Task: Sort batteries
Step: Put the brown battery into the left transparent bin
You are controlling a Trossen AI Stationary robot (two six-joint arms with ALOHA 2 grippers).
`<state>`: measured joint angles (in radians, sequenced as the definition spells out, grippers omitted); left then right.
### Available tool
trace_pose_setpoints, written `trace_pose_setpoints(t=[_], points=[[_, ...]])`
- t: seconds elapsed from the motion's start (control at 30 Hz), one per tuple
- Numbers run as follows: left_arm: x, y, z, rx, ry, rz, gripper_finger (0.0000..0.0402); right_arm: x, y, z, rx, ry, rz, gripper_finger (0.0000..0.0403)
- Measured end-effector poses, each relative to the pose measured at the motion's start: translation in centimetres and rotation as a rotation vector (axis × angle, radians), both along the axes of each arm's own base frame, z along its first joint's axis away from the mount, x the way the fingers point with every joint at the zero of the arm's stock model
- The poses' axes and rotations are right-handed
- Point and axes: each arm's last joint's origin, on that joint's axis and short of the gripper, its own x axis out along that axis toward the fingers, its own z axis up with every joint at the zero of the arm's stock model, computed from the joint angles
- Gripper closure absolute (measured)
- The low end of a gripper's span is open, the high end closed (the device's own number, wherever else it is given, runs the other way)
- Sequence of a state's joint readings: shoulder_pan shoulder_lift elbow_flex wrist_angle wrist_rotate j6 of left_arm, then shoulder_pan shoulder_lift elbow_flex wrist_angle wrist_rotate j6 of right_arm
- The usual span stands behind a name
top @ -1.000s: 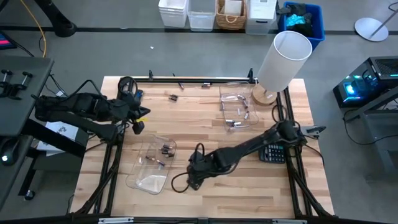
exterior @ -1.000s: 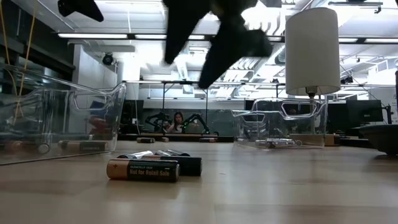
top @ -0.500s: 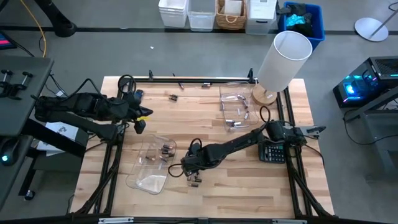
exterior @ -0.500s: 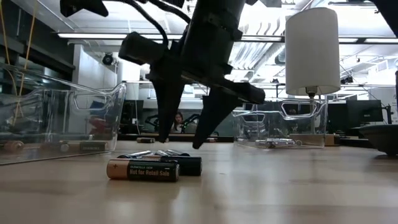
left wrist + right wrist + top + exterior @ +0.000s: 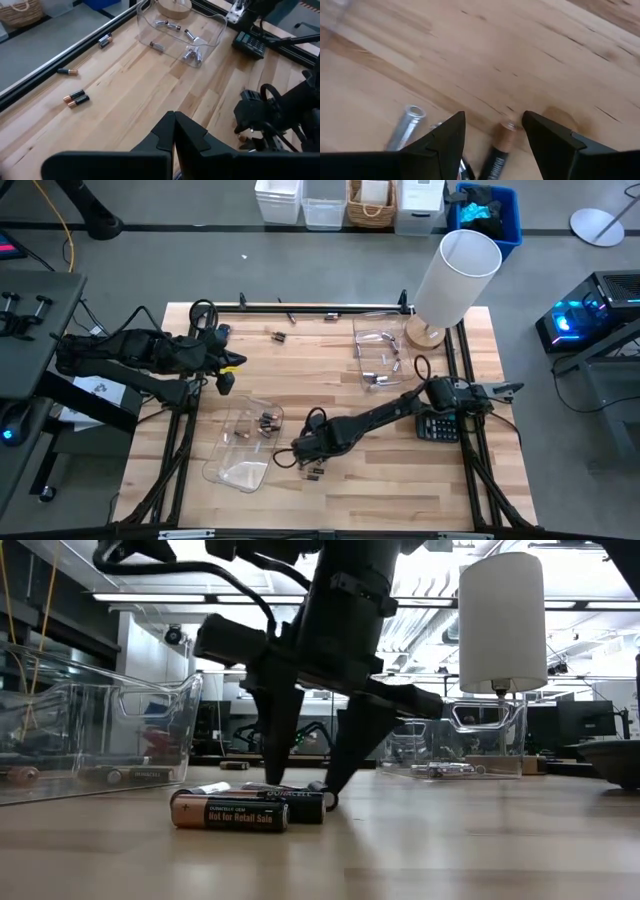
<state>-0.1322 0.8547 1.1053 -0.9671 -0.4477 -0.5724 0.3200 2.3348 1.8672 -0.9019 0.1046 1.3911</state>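
Between the spread fingers of the right pincer (image 5: 308,790), low on the tabletop (image 5: 450,840), lie batteries (image 5: 250,805); left pincer (image 5: 173,131) is closed, empty.

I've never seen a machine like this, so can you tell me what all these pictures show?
It is a robot with two dark arms at a wooden table. One picture looks down from above, one looks across the tabletop, and two come from cameras on the wrists. On the table lie little batteries, two clear bins, a calculator and a lamp. The right gripper has its fingers open and reaching down around a battery, but holds nothing yet. The left gripper waits near the table's left edge, shut and empty.
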Motion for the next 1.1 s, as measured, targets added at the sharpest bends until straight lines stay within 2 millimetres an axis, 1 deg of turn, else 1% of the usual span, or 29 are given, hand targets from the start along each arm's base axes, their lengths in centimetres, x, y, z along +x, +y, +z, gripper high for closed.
trace_pose_setpoints(t=[0.17, 0.37, 0.47, 0.57, 0.67, 0.77, 0.83, 0.9, 0.97, 1.03, 1.1], points=[[0.0, 0.0, 0.0, 0.008, 0.006, -0.006, 0.0401, -1.0, 1.1, -0.1, 0.002, 0.056, -0.042, 0.0211], [0.0, 0.0, 0.0, 0.020, 0.012, -0.014, 0.0401, -1.5, 2.0, -0.2, 0.004, 0.071, -0.103, 0.0239], [0.0, 0.0, 0.0, 0.026, 0.014, -0.019, 0.0401, -1.7, 2.4, -0.4, -0.001, 0.077, -0.104, 0.0257], [0.0, 0.0, 0.0, 0.026, 0.015, -0.019, 0.0401, -2.0, 2.7, -0.5, -0.021, 0.091, -0.098, 0.0294], [0.0, 0.0, 0.0, 0.026, 0.014, -0.019, 0.0401, -2.3, 2.9, -0.3, -0.055, 0.094, -0.077, 0.0366], [0.0, 0.0, 0.0, 0.026, 0.014, -0.020, 0.0401, -2.4, 2.7, 0.8, -0.065, 0.079, -0.007, 0.0371], [0.0, 0.0, 0.0, 0.026, 0.014, -0.019, 0.0401, -2.2, 2.2, 2.7, -0.113, 0.026, 0.054, 0.0371], [0.0, 0.0, 0.0, 0.028, 0.011, -0.017, 0.0401, -1.1, 1.4, 5.8, -0.171, -0.124, 0.113, 0.0371], [0.0, 0.0, 0.0, 0.031, 0.011, -0.013, 0.0401, 0.3, 0.2, 8.1, -0.219, -0.269, 0.177, 0.0371], [0.0, 0.0, 0.0, 0.032, 0.011, -0.012, 0.0401, 2.4, -0.4, 9.4, -0.246, -0.449, 0.271, 0.0371], [0.0, 0.0, 0.0, 0.032, 0.011, -0.011, 0.0401, 4.0, -0.7, 10.1, -0.267, -0.609, 0.359, 0.0371]])
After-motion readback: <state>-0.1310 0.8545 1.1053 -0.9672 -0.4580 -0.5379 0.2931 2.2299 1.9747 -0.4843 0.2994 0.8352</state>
